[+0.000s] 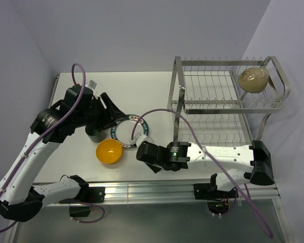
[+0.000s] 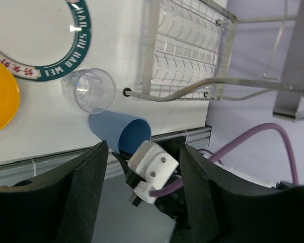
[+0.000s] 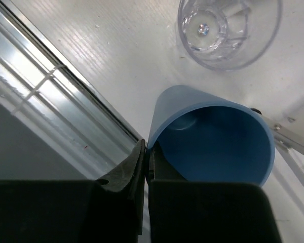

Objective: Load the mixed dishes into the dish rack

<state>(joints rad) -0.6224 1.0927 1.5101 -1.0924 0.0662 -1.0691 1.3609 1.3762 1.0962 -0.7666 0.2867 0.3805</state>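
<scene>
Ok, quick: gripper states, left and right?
Left gripper: open, nothing between the fingers.
Right gripper: closed, pinching the wall of the light blue tumbler at its rim.

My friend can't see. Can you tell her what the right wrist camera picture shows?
The right gripper has its two black fingers pinched shut on the rim of a light blue tumbler. The tumbler is standing upright on the white table, with its open mouth facing the camera. A clear glass stands just beyond it.
</scene>
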